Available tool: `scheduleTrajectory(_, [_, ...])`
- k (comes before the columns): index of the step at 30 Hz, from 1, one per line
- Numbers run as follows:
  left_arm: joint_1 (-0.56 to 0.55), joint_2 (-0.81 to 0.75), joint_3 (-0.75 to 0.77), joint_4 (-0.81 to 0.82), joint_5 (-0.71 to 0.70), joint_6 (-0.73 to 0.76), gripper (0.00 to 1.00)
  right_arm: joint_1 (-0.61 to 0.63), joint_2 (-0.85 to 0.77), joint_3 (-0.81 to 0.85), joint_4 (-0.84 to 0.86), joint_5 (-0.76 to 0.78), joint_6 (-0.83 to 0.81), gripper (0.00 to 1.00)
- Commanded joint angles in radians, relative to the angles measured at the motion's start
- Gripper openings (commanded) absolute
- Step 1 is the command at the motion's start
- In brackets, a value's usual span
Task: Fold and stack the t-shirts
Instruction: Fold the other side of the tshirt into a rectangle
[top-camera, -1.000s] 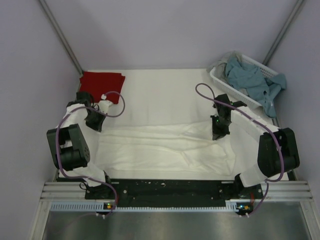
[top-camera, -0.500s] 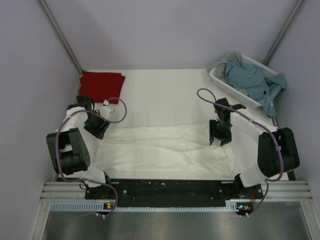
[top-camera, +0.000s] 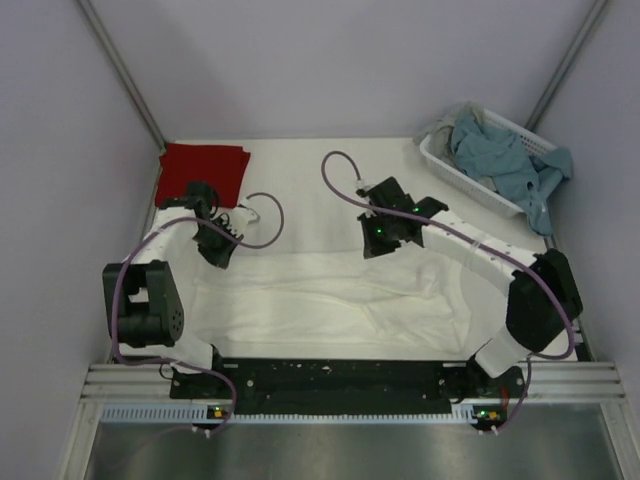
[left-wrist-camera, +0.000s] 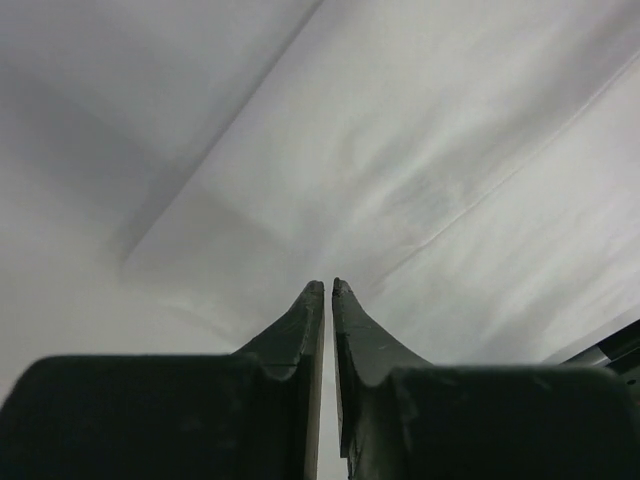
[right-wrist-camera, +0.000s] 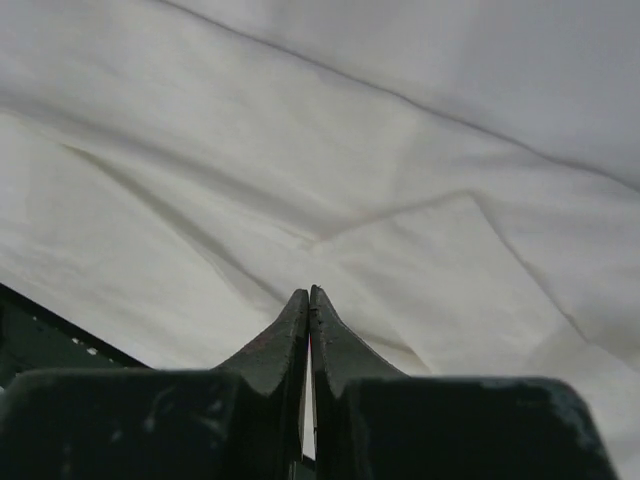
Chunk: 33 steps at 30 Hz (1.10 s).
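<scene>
Scene: seen from above, a white-covered table (top-camera: 300, 180) between pale lilac walls, with two robot arms mounted at the bottom edge of the frame.
White shirt (top-camera: 330, 300): lies spread across the lower middle of the table, wide from left to right. It is mostly flat, with soft creases and a rumpled patch toward its lower right.
Red shirt (top-camera: 203, 170): a neat, flat, folded rectangle at the upper left corner of the table, apart from the white shirt.
Left gripper (left-wrist-camera: 323, 290): reaches to the upper left edge of the white shirt, just below the red shirt in the frame. Its dark fingers are pressed nearly together, with only a hairline slit between the tips. They point down at layered white cloth. Whether any cloth is pinched cannot be told.
Right gripper (right-wrist-camera: 309, 292): stretches from the lower right to the centre of the frame, at the upper edge of the white shirt. Its fingertips are closed against each other over creased white cloth. A pinch of cloth cannot be made out here either.
Basket (top-camera: 432, 158): white plastic with slotted walls, at the upper right corner of the table, well apart from both shirts.
Blue-grey cloth (top-camera: 500, 155): heaped in the basket and spilling over its right rim.
</scene>
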Motion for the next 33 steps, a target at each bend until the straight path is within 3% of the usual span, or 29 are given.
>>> scheduleTrajectory(1, [-0.011, 0.067, -0.071, 0.07, -0.035, -0.071, 0.13, 0.068, 0.169, 0.063, 0.204, -0.133, 0.006, 0.0])
scheduleTrajectory(7, [0.046, 0.113, -0.158, 0.147, -0.134, -0.062, 0.13, 0.088, 0.314, 0.031, 0.289, -0.208, 0.017, 0.0])
scheduleTrajectory(16, [0.079, 0.146, -0.183, 0.179, -0.174, -0.042, 0.17, 0.113, 0.182, -0.141, 0.29, -0.259, -0.025, 0.0])
scheduleTrajectory(19, [0.079, 0.141, -0.166, 0.173, -0.174, -0.044, 0.23, 0.128, 0.124, -0.181, 0.273, -0.259, -0.028, 0.0])
scheduleTrajectory(23, [0.069, 0.092, -0.106, 0.11, -0.11, -0.045, 0.43, 0.125, 0.044, -0.195, 0.171, -0.131, 0.004, 0.0])
scheduleTrajectory(27, [-0.038, -0.008, -0.004, 0.032, 0.022, -0.058, 0.54, -0.045, -0.141, -0.282, 0.135, -0.109, 0.124, 0.11])
scheduleTrajectory(33, [-0.394, -0.006, 0.119, 0.082, 0.164, -0.246, 0.58, -0.324, -0.394, -0.443, 0.126, -0.032, 0.243, 0.38])
